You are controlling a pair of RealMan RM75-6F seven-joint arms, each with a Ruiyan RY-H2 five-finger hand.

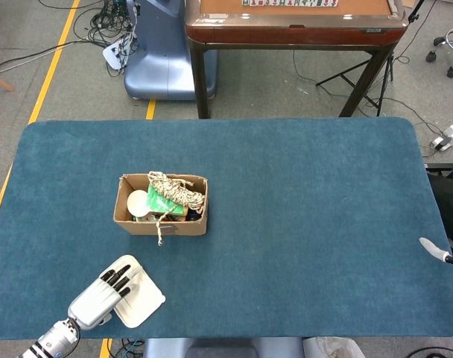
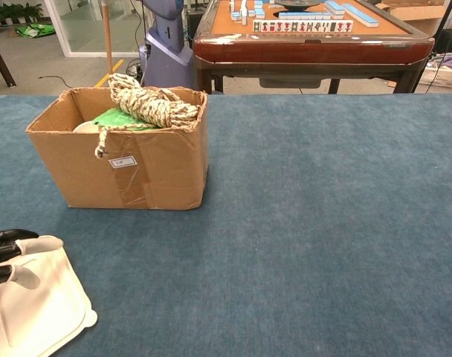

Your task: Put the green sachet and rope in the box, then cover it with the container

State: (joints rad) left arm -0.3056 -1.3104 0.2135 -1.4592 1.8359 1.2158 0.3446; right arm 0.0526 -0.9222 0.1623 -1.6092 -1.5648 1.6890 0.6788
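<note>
The cardboard box (image 1: 161,222) (image 2: 159,160) stands left of the table's middle. Inside it lie the green sachet (image 1: 165,203) (image 2: 119,119) and the coiled rope (image 1: 179,189) (image 2: 148,103), which rises over the rim with one end hanging down the front wall. The white container (image 1: 143,298) (image 2: 36,312) lies flat at the near left edge. My left hand (image 1: 98,297) (image 2: 9,253) rests on top of it, fingers stretched over its surface. Of my right hand (image 1: 437,251) only a pale tip shows at the far right edge.
A white round item (image 1: 138,203) also sits in the box. Beyond the blue table (image 1: 301,194) stand a brown mahjong table (image 1: 293,19) and a blue machine base (image 1: 163,60).
</note>
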